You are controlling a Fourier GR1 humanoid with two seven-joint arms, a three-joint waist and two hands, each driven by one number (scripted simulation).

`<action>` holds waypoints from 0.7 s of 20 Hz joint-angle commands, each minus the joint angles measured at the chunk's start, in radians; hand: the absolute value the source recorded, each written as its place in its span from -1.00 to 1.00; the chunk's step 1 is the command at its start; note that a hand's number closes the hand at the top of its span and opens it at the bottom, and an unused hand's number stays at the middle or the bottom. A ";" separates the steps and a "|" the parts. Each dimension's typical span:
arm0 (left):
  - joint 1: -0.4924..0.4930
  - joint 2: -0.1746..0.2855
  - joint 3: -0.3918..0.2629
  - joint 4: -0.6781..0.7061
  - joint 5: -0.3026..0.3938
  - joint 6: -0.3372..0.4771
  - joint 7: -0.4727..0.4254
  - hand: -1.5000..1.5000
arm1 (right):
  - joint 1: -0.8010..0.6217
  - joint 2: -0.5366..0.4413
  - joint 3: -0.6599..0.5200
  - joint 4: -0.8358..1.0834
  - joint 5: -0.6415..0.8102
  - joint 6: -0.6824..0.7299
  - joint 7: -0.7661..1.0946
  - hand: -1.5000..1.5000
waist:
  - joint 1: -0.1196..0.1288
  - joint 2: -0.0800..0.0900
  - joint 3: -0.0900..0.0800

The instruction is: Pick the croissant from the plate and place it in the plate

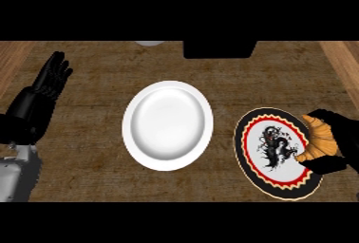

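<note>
Grasp made, transfer outstanding: the right hand (345,137) curls round the croissant (321,137) at the dark plate's (252,161) right rim, the white plate (168,124) mid-counter bare, the left hand (49,78) open at the counter's left edge.

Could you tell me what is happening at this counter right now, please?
The right hand has its fingers curled round the croissant at the right edge of the black-rimmed patterned plate. The white plate lies to that plate's left, mid-counter. The left hand rests open at the view's left edge.
</note>
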 commanded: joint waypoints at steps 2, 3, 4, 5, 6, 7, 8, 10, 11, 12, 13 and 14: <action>-0.040 -0.007 0.004 0.033 -0.019 0.013 0.006 0.00 | -0.030 0.005 -0.020 -0.208 -0.122 0.060 -0.082 1.00 | -0.009 -0.002 -0.001; -0.015 -0.014 -0.013 -0.016 -0.022 0.020 0.037 0.00 | 0.032 0.026 -0.019 -0.273 -0.145 0.018 -0.115 1.00 | -0.016 -0.007 -0.001; 0.000 -0.014 0.005 0.026 -0.015 0.006 -0.024 0.00 | -0.021 0.049 -0.016 -0.303 -0.182 0.057 -0.089 1.00 | -0.008 -0.003 -0.002; -0.035 -0.007 0.011 0.046 -0.002 -0.010 -0.007 0.00 | -0.030 0.066 -0.019 -0.333 -0.202 0.063 -0.077 1.00 | -0.009 -0.002 -0.001; 0.036 -0.011 0.007 -0.017 -0.006 -0.008 -0.028 0.00 | 0.027 0.102 0.001 -0.347 -0.207 0.026 -0.107 1.00 | 0.001 -0.004 -0.001; -0.007 0.013 0.023 0.043 0.001 -0.040 -0.049 0.00 | 0.016 0.140 0.028 -0.377 -0.199 0.027 -0.068 1.00 | -0.003 0.000 -0.001; -0.015 -0.012 0.014 0.015 -0.015 0.009 0.004 0.00 | 0.026 0.122 0.022 -0.469 -0.230 0.077 -0.028 1.00 | -0.006 -0.003 -0.001; -0.010 -0.001 0.031 0.020 0.008 -0.027 0.000 0.00 | 0.016 0.107 0.005 -0.500 -0.273 0.141 -0.026 1.00 | 0.001 -0.001 -0.001; 0.007 -0.003 0.015 -0.033 -0.004 -0.024 0.019 0.00 | -0.054 0.135 -0.002 -0.474 -0.274 0.141 -0.002 1.00 | 0.011 0.000 -0.001; -0.031 -0.008 0.018 0.021 -0.017 -0.019 0.011 0.00 | -0.075 0.165 0.070 -0.535 -0.223 0.166 0.089 1.00 | 0.007 0.001 -0.001; -0.006 -0.028 0.003 -0.044 -0.018 -0.003 0.051 0.00 | -0.145 0.196 0.077 -0.443 -0.198 0.168 0.084 1.00 | 0.016 0.002 -0.001; -0.010 -0.014 0.013 0.007 -0.006 -0.038 0.004 0.00 | -0.157 0.241 0.151 -0.511 -0.172 0.175 0.173 1.00 | 0.016 0.002 -0.001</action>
